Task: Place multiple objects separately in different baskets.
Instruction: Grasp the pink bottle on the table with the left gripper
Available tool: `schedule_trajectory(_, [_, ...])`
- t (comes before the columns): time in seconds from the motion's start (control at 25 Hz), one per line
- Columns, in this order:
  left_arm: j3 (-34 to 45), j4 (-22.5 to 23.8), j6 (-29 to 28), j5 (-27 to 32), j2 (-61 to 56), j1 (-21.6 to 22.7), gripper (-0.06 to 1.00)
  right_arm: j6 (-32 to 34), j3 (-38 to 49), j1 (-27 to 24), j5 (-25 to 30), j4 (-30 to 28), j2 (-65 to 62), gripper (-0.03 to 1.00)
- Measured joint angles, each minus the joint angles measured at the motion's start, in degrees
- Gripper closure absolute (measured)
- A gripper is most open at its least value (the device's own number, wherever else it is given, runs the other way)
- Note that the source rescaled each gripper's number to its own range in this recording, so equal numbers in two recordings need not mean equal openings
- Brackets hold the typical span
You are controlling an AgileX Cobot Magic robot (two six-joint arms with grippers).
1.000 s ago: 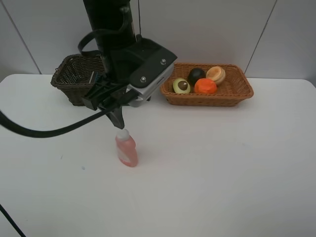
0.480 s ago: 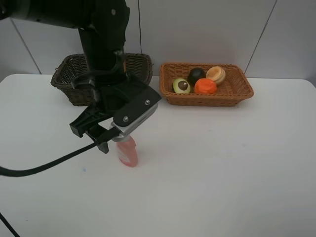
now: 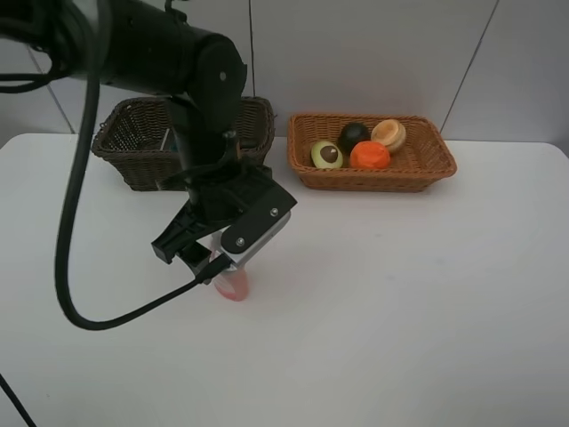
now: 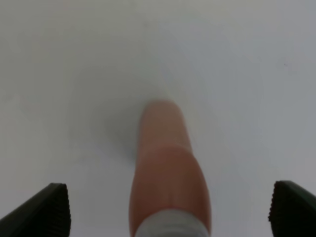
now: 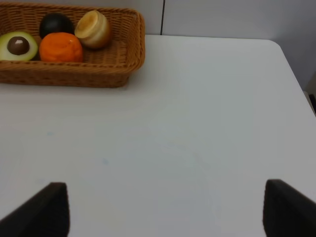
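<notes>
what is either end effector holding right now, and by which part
Nothing is held. The left end effector is open, its fingers on either side of the pink bottle near its white cap but apart from it. The right end effector is open over bare table.

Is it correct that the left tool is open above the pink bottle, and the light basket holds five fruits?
Not quite: the light basket holds four fruits, not five: the halved avocado, the dark mangosteen, the orange and the tan round fruit. The exterior high view shows this. The rest stands: the left tool is open above the pink bottle.
</notes>
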Motion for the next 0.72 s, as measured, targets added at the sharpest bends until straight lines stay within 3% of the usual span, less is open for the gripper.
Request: schedule_trajectory(0.72, [0.05,0.0,1.01,-0.76,4.24,0.72,-0.05,0.0,0.0,0.0,0.0,0.0,0.0,-0.02])
